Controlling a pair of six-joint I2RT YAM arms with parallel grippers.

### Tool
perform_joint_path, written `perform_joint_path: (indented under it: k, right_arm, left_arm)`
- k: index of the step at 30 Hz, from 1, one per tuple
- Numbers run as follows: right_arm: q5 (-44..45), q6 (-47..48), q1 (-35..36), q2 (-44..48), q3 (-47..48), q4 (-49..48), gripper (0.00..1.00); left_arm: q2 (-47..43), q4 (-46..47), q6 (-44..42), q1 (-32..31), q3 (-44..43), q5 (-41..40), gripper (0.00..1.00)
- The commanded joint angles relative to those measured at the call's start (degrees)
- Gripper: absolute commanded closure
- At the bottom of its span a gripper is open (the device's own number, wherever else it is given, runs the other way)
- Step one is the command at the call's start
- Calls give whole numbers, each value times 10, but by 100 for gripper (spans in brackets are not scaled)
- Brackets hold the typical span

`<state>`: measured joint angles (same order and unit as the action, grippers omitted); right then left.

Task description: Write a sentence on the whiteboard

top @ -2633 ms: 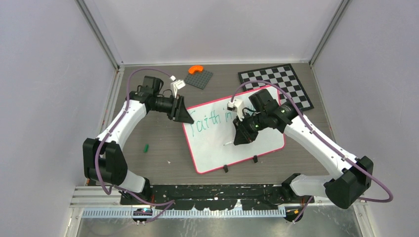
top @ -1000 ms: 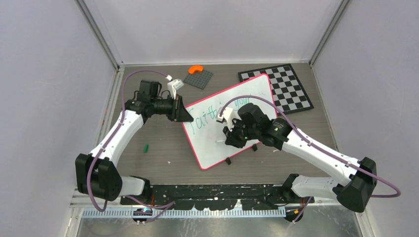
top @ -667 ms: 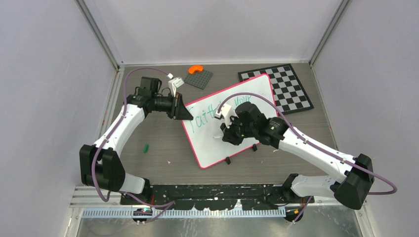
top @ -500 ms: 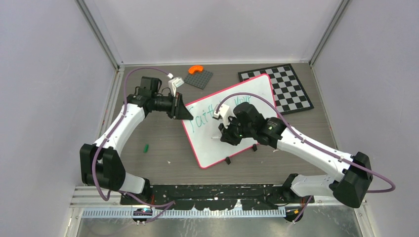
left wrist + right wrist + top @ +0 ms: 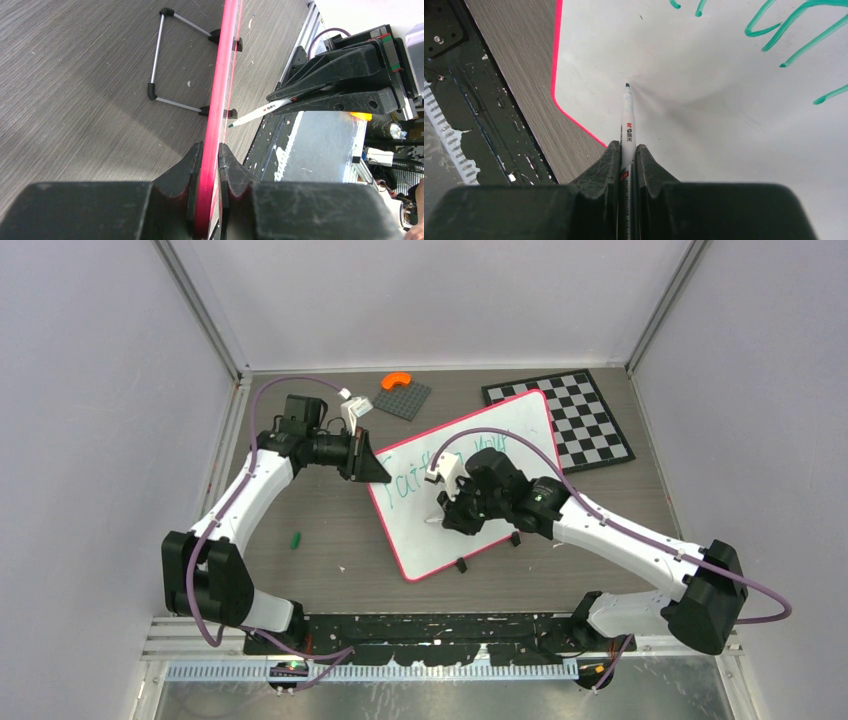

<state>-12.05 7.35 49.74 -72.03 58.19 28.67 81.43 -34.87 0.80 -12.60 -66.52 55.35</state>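
The right gripper point(image 5: 626, 148) is clamping a white marker point(image 5: 627, 116) between nearly closed fingers. The marker is pointing toward the top of the right wrist frame. Its green tip is sitting at the blank face of the whiteboard point(image 5: 704, 150); contact cannot be confirmed. Green strokes of the sentence point(image 5: 795, 34) are showing in the upper right of that frame, well apart from the tip.

The left gripper point(image 5: 210, 150) is pinching the red-pink rim of the whiteboard, one finger on each face, jaws nearly closed on it. In the left wrist frame the board is appearing edge-on. A wire stand point(image 5: 157, 61) is joining it at two black clips point(image 5: 223, 35) on its left side.

In the top frame the whiteboard is occupying the centre, skewed, with the left gripper at its left corner. The lettering is running along its upper part and is partly hidden by the right arm.

A chessboard point(image 5: 570, 415) is lying at the upper right, just beside the board's far corner. A grey plate point(image 5: 407, 398) is carrying an orange arc piece point(image 5: 397, 380) at the top centre. A small green object point(image 5: 296, 538) is lying on the table point(image 5: 330, 580) at the left.
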Motion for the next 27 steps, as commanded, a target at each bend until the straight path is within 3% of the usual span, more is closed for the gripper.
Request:
perform_joint_path:
  k: [1,27]
  right_arm:
    - [0,-3,4,-3,15,-26,100]
    - [62,4,3,-14,14,-27,100]
  left_arm:
    - [16,0,-29,-2,-6,-62,100]
    - [14,-1,-31,-2,-2,-64,100]
